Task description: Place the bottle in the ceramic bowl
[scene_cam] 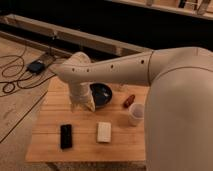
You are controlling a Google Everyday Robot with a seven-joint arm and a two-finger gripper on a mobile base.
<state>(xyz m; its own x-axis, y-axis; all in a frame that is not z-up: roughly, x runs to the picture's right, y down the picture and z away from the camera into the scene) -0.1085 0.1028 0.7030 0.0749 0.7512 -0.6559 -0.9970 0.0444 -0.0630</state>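
Hand (83,104) well above wooden table (47,117), just left of ceramic bowl (104,94), open or closed cannot tell

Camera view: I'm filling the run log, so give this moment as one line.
arm over table | gripper well above bowl rim height | cup beside bowl | bottle not identifiable

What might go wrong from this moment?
The gripper hangs well above the table, picture-left of the ceramic bowl; a sideways move on the way down might shove the bowl. The arm hides what lies under the gripper, so a release may land outside the bowl.
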